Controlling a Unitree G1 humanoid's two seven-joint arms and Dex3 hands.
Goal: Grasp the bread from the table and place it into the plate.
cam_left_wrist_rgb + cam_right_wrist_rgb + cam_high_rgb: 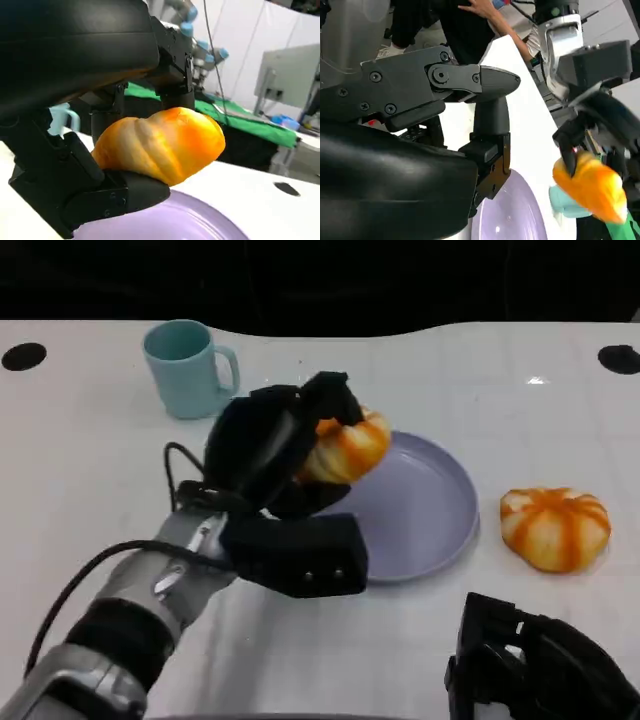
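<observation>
Overhead, left robot hand (275, 445) grips bread (345, 448) above plate (440, 510), white table (80, 470).

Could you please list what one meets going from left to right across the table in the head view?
Mug → left hand, holding a bread over the plate's left side → plate → second bread lying on the table. The right hand sits at the lower right.

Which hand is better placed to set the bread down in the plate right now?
The left hand. It already grips one bread over the far-left rim of the purple plate, so it need only lower and release. The right hand sits low by the table's near edge, holding nothing.
</observation>
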